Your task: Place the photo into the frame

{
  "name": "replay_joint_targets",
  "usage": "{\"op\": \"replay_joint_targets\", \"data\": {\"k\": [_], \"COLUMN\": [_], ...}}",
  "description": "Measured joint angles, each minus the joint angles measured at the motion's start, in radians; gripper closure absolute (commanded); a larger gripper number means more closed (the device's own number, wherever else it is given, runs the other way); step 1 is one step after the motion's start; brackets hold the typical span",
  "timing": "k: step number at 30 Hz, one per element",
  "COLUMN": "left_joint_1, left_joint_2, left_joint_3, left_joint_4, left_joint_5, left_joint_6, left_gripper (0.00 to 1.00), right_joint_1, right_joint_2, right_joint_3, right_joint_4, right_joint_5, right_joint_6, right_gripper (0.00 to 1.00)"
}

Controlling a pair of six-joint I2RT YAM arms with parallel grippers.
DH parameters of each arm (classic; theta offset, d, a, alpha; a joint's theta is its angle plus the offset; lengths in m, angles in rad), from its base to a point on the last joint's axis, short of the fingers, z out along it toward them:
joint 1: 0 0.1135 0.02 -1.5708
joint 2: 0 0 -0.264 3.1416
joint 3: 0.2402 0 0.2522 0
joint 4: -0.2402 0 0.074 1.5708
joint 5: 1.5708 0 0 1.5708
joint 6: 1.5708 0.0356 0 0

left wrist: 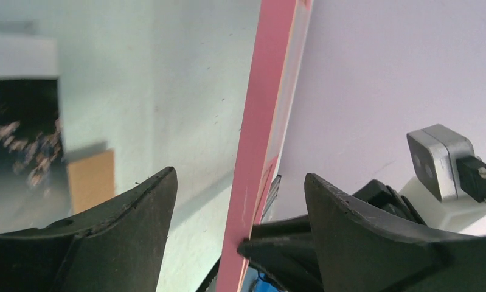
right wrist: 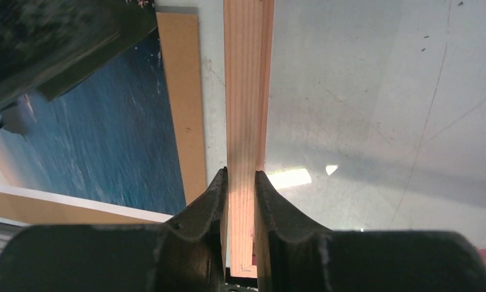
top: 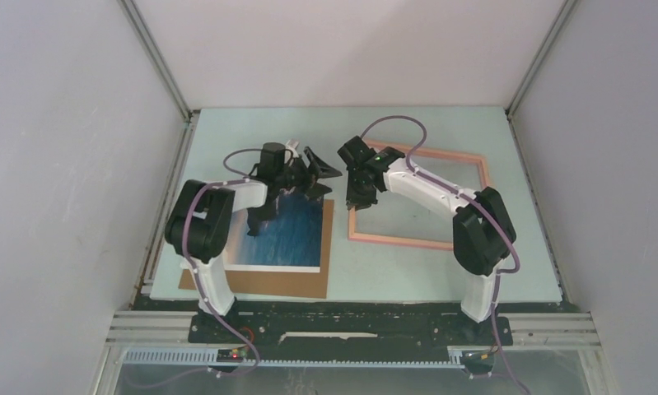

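The photo (top: 280, 234), blue sea with a white border, lies flat on a brown cardboard sheet (top: 255, 282) at the left. The salmon-pink frame (top: 418, 241) lies right of it. My right gripper (top: 358, 196) is shut on the frame's left bar. In the right wrist view both fingers of the right gripper (right wrist: 241, 177) press that bar (right wrist: 248, 91), with the photo (right wrist: 106, 140) beside it. My left gripper (top: 317, 177) hovers open over the photo's far edge. In the left wrist view the frame's bar (left wrist: 261, 134) runs between the wide-apart fingers of the left gripper (left wrist: 239, 176), touching neither.
Brown cardboard (right wrist: 182, 103) shows between photo and frame. A metal rail (top: 350, 325) runs along the near edge with both arm bases. White enclosure walls (top: 53, 164) close in the left, right and back of the pale green table (top: 441, 276).
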Motion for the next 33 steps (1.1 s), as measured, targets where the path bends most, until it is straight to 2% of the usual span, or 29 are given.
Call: {"op": "replay_joint_targets", "data": {"k": [8,14,17,20,25,33], "left_joint_1": [-0.068,-0.113,-0.117,-0.117,-0.119,-0.130], "left_joint_2": [0.183,0.256,0.266,0.269,0.269,0.268], "left_joint_3": [0.048,0.072,0.072,0.071,0.058,0.031], "left_joint_4": [0.401,0.585,0.632,0.669,0.705,0.598], "left_joint_5": [0.061,0.071,0.070,0.071,0.073,0.071], "left_joint_6": [-0.188,-0.300,-0.336,-0.365,-0.382,-0.341], "left_gripper": [0.22,0.25,0.24,0.15,0.13,0.13], "right_joint_1": [-0.020,-0.032,-0.037,-0.039,-0.045,-0.052], "right_joint_2": [-0.025,-0.037,-0.048,-0.061,-0.067,-0.067], "right_joint_3": [-0.018,-0.024,-0.024,-0.024,-0.024,-0.029], "right_joint_4": [0.003,-0.006,-0.008,-0.009,-0.007,0.003], "right_joint_5": [-0.034,-0.041,-0.047,-0.048,-0.050,-0.056], "right_joint_6": [-0.008,-0.018,-0.018,-0.019,-0.020,-0.021], "right_gripper": [1.00,1.00,1.00,1.00,1.00,1.00]}}
